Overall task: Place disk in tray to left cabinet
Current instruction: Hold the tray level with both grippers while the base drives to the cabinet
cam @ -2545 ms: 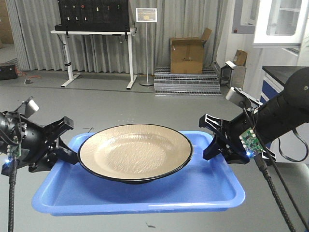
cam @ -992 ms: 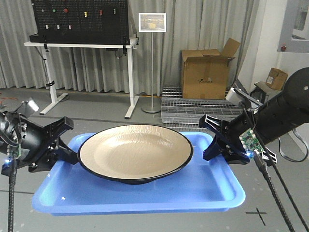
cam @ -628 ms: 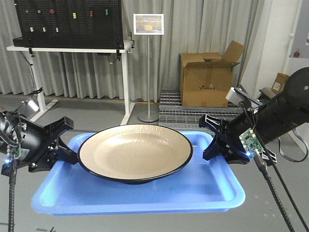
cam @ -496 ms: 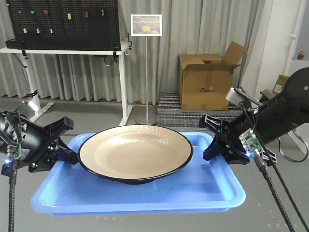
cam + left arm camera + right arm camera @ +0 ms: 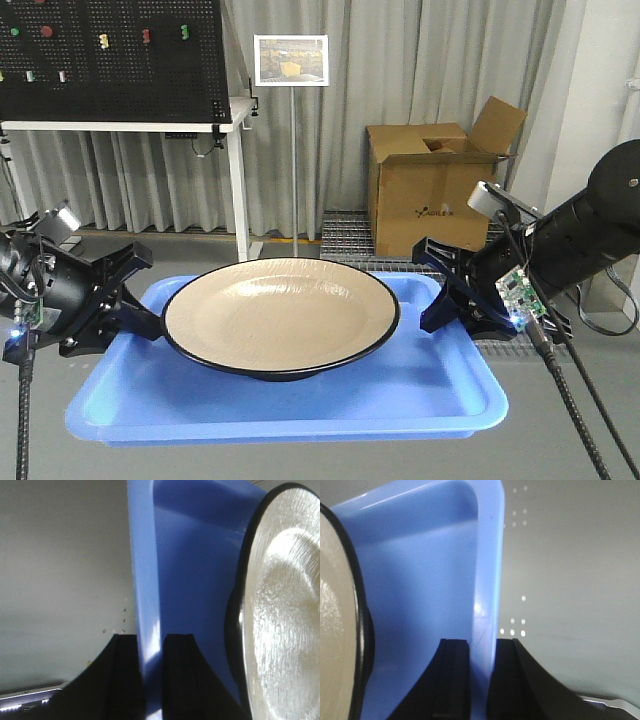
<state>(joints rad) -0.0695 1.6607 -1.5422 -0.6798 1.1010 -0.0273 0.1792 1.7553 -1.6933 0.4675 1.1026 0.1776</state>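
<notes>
The tan disk (image 5: 280,315) with its black rim sits in the blue tray (image 5: 300,415), which is held up off the floor. My left gripper (image 5: 138,300) is shut on the tray's left rim (image 5: 145,580), one finger on each side of it (image 5: 151,637). On the opposite side, my right gripper (image 5: 440,292) is shut on the right rim (image 5: 487,555), again straddling it (image 5: 480,642). Both wrist views catch the disk's edge (image 5: 285,605) (image 5: 335,605). The cabinet is out of view.
Ahead stand a white desk (image 5: 120,127) under a black pegboard (image 5: 110,50), a sign on a thin pole (image 5: 291,60), an open cardboard box (image 5: 435,185) and metal grates (image 5: 345,235) on the floor. Grey curtains close the back.
The desk, pegboard, sign and box have grown larger and shifted in the front view, so the base has moved closer to them. Tray, disk and both grippers keep their places in the frame.
</notes>
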